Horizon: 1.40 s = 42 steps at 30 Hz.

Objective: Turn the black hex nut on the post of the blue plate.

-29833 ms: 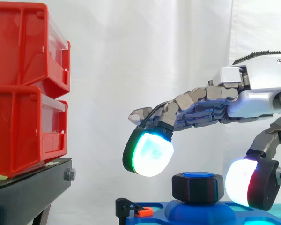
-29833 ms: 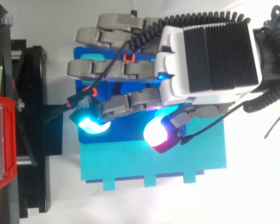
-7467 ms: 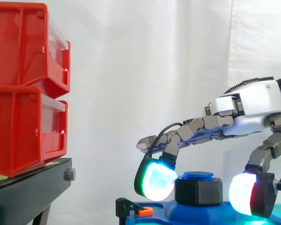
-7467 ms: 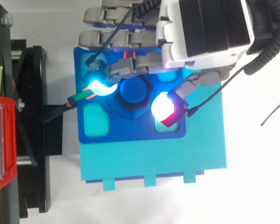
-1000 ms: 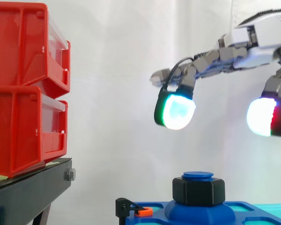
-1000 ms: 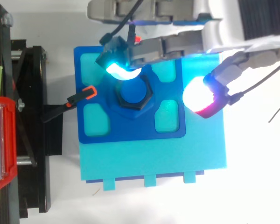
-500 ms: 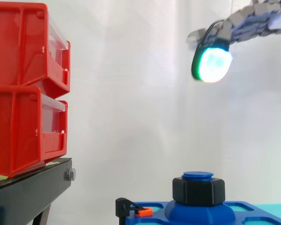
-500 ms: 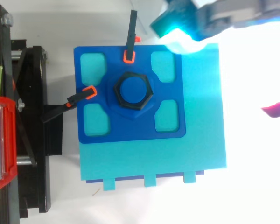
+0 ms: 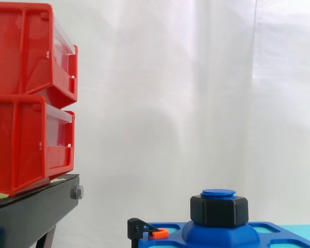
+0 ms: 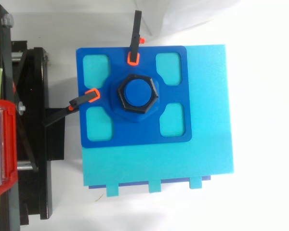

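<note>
The black hex nut (image 10: 122, 99) (image 9: 219, 211) sits around the round blue post (image 10: 137, 94) (image 9: 218, 193) at the middle of the dark blue plate (image 10: 135, 134) (image 9: 279, 235). The plate lies on a cyan base (image 10: 183, 163). Nothing touches the nut.
Two black clamps with orange tips (image 10: 133, 53) (image 10: 82, 98) hold the plate at its far and left edges. Red bins (image 9: 26, 98) stand stacked on the black stand (image 9: 31, 217) to the left. A white curtain hangs behind.
The hand has risen off the nut and gone out of both views toward the upper right. The nut has turned and sits slightly lower on the post; the plate stays in place.
</note>
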Each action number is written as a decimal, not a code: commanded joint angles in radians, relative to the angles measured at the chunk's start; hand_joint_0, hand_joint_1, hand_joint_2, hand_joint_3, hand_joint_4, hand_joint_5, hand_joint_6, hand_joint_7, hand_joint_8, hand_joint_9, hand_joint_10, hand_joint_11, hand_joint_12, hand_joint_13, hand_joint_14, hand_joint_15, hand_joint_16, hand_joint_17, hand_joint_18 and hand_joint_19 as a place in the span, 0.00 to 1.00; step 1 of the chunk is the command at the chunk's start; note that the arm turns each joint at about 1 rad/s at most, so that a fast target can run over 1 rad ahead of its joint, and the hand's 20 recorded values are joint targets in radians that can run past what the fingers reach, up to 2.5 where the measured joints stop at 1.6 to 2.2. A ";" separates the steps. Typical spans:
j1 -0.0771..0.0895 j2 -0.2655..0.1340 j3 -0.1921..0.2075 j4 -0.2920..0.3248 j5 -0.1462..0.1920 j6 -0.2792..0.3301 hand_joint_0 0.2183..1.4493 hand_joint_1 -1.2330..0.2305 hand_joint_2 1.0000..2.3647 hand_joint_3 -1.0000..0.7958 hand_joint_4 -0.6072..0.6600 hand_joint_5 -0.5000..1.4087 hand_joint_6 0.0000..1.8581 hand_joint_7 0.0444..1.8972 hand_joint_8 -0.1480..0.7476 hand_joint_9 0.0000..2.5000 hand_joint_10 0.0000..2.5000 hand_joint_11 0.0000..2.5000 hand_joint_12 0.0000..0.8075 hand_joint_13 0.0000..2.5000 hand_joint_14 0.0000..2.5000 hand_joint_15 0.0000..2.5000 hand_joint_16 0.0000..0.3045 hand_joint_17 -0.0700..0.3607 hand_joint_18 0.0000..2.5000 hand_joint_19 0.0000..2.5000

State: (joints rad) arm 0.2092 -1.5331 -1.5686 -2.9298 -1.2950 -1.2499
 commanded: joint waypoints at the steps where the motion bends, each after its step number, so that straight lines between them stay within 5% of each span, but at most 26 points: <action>1: 0.041 0.126 -0.413 0.181 0.275 0.185 0.12 0.41 0.00 0.28 0.53 0.10 0.27 0.33 0.37 0.00 0.00 0.00 0.47 0.00 0.00 0.00 0.19 0.47 0.00 0.05; 5: 0.044 0.126 -0.413 0.159 0.293 0.368 0.13 0.42 0.00 0.28 0.53 0.10 0.27 0.33 0.37 0.00 0.00 0.00 0.46 0.00 0.00 0.00 0.19 0.46 0.00 0.04; 6: 0.045 0.126 -0.415 0.158 0.304 0.477 0.13 0.42 0.00 0.28 0.53 0.10 0.27 0.33 0.37 0.00 0.00 0.00 0.46 0.00 0.00 0.00 0.19 0.46 0.00 0.04; 9: 0.045 0.122 -0.415 0.130 0.338 0.623 0.13 0.42 0.00 0.28 0.53 0.10 0.27 0.33 0.37 0.00 0.00 0.00 0.46 0.00 0.00 0.00 0.19 0.46 0.00 0.04; 14: 0.045 0.107 -0.415 0.049 0.338 0.705 0.14 0.43 0.00 0.28 0.53 0.10 0.27 0.33 0.36 0.00 0.00 0.00 0.46 0.00 0.00 0.00 0.19 0.46 0.00 0.05; 17: 0.042 0.102 -0.429 0.032 0.338 0.722 0.14 0.43 0.00 0.28 0.53 0.10 0.27 0.33 0.37 0.00 0.00 0.00 0.46 0.00 0.00 0.00 0.18 0.46 0.00 0.05; 22: 0.045 0.102 -0.478 0.118 0.341 0.722 0.14 0.43 0.00 0.28 0.53 0.10 0.27 0.33 0.37 0.00 0.00 0.00 0.45 0.00 0.00 0.00 0.18 0.45 0.00 0.05; 34: 0.045 0.102 -0.479 0.143 0.338 0.776 0.15 0.44 0.00 0.28 0.53 0.10 0.27 0.33 0.36 0.00 0.00 0.00 0.45 0.00 0.00 0.00 0.18 0.45 0.00 0.05; 42: 0.045 0.103 -0.479 0.127 0.338 0.759 0.15 0.44 0.00 0.28 0.53 0.10 0.27 0.33 0.36 0.00 0.00 0.00 0.45 0.00 0.00 0.00 0.18 0.45 0.00 0.05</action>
State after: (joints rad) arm 0.2543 -1.4306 -2.0478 -2.7993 -0.9577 -0.4865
